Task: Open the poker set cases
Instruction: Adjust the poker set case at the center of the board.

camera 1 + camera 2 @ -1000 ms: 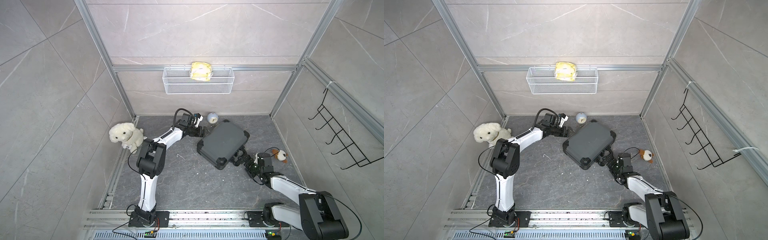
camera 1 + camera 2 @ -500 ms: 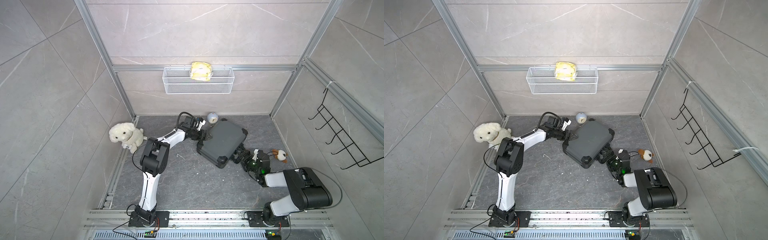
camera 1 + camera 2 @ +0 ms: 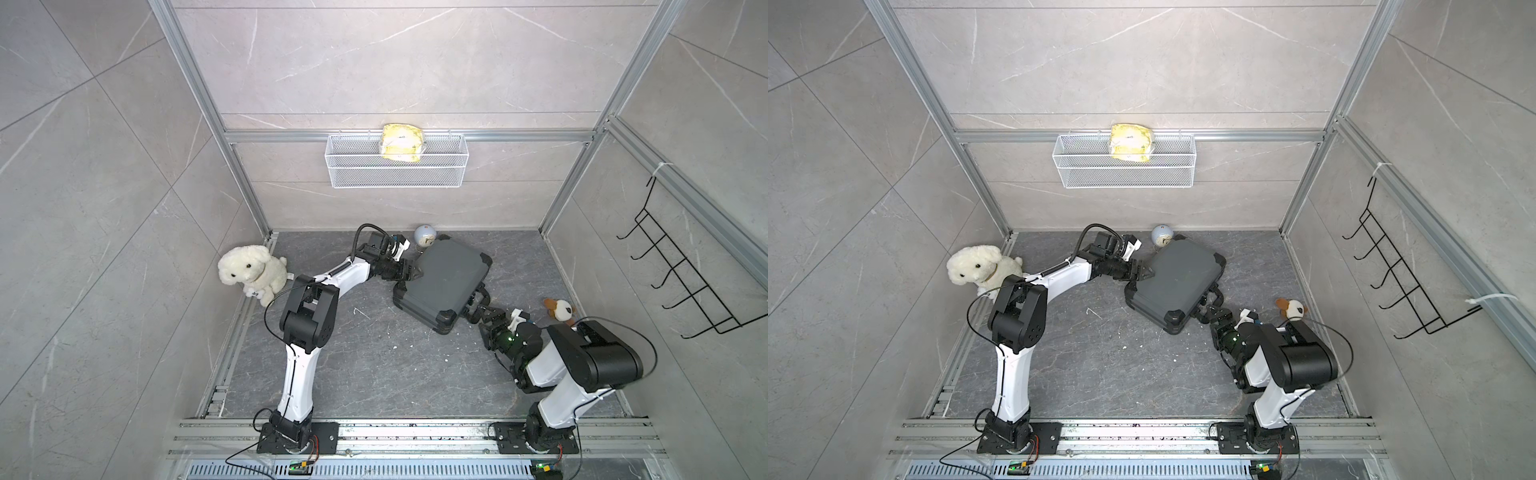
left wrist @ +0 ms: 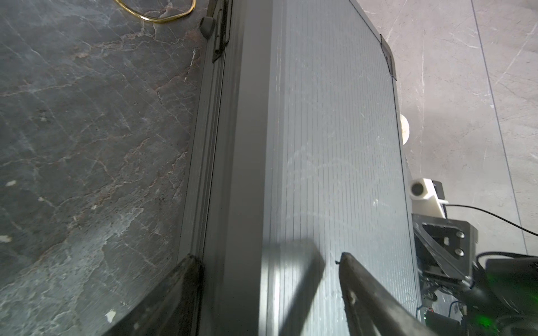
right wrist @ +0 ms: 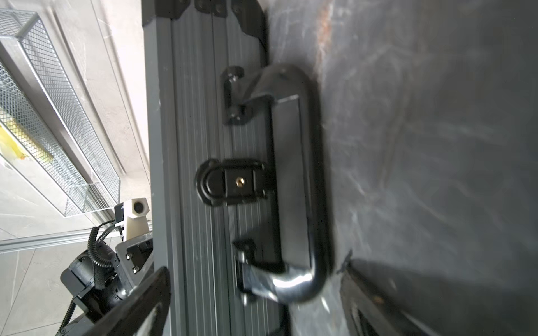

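The dark stone floor fills the lower half of both top views. Two white-and-black arms rise from a rail along the bottom edge.

The poker set case lies flat just right of centre, turned at an angle and near the back wall. Its lid is shut, and black guards cap its corners.

The left gripper reaches in from the left of the frame to the case's upper-left long edge. In the left wrist view its jaws are partly apart and straddle that edge. One finger is against the side wall at the seam. The other hangs over the ribbed lid with its shadow set apart from it, so nothing is clamped.

The right gripper is at the case's lower-right side, just beside the handle. In the right wrist view its jaws are spread wide and hold nothing. One finger is past the lid side of the case and the other is over the floor.

A white wire basket hangs on the back wall at upper centre, with a yellow packet in it. A white plush dog sits at the left wall.

The black handle lies folded down towards the floor. A small brown-and-white plush is well to the right of the case. A pale round object is just beside the case's far corner. The black latch sits closed across the seam, between the handle's two mounts.
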Action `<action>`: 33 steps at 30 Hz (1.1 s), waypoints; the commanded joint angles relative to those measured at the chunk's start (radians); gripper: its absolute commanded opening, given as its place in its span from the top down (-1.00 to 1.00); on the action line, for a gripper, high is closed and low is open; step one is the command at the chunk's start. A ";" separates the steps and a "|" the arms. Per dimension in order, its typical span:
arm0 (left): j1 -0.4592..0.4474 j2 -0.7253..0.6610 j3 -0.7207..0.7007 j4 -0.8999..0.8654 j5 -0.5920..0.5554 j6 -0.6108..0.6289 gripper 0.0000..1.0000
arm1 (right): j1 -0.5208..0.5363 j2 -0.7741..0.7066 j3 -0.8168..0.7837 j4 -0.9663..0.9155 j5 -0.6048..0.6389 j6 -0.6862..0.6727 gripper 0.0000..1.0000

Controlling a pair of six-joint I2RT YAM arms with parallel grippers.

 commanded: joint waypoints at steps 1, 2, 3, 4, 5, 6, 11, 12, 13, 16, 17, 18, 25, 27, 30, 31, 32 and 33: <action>-0.021 0.007 0.000 0.011 0.022 -0.019 -0.55 | 0.031 -0.156 0.019 -0.292 0.026 -0.002 -0.86; -0.022 0.008 0.002 0.012 0.021 -0.022 -0.55 | 0.042 -0.204 0.031 -0.359 0.036 -0.012 -0.86; -0.021 0.009 0.004 0.011 0.019 -0.025 -0.54 | 0.059 -0.249 0.041 -0.420 0.051 -0.016 -0.87; -0.023 0.010 0.006 0.011 0.016 -0.027 -0.54 | 0.076 -0.288 0.048 -0.468 0.065 -0.015 -0.88; -0.021 0.009 0.008 0.010 0.014 -0.027 -0.54 | 0.089 -0.314 0.052 -0.497 0.077 -0.011 -0.89; -0.022 0.008 0.010 0.010 0.011 -0.030 -0.54 | 0.105 -0.335 0.052 -0.513 0.096 -0.002 -0.89; -0.023 -0.005 0.006 0.011 -0.002 -0.036 -0.54 | 0.186 -0.297 0.061 -0.449 0.161 0.041 -0.90; -0.022 -0.006 0.007 0.010 -0.002 -0.038 -0.54 | 0.209 -0.266 0.069 -0.414 0.178 0.051 -0.90; -0.022 -0.007 0.008 0.007 -0.002 -0.038 -0.54 | 0.231 -0.232 0.077 -0.387 0.192 0.060 -0.89; -0.021 -0.011 0.006 0.000 -0.003 -0.038 -0.53 | 0.284 -0.128 0.100 -0.285 0.245 0.083 -0.89; -0.022 -0.013 0.006 -0.002 -0.005 -0.037 -0.53 | 0.293 -0.095 0.105 -0.257 0.268 0.089 -0.89; -0.021 -0.016 0.006 -0.004 -0.005 -0.037 -0.54 | 0.301 -0.063 0.107 -0.223 0.292 0.094 -0.88; -0.021 -0.021 0.007 -0.022 -0.009 -0.023 -0.53 | 0.318 0.031 0.100 -0.076 0.459 0.098 -0.85; -0.023 -0.019 0.007 -0.021 -0.006 -0.026 -0.53 | 0.327 0.044 0.091 -0.010 0.511 0.092 -0.85; -0.024 -0.014 0.001 -0.015 0.001 -0.036 -0.53 | 0.328 0.089 0.084 0.119 0.576 0.081 -0.84; -0.027 -0.013 -0.001 -0.013 0.003 -0.038 -0.53 | 0.328 0.114 0.090 0.146 0.592 0.093 -0.85; -0.028 -0.012 -0.006 -0.012 0.002 -0.038 -0.53 | 0.328 0.121 0.100 0.147 0.597 0.095 -0.84; -0.028 -0.014 -0.011 -0.011 0.002 -0.038 -0.52 | 0.328 0.127 0.113 0.146 0.603 0.089 -0.84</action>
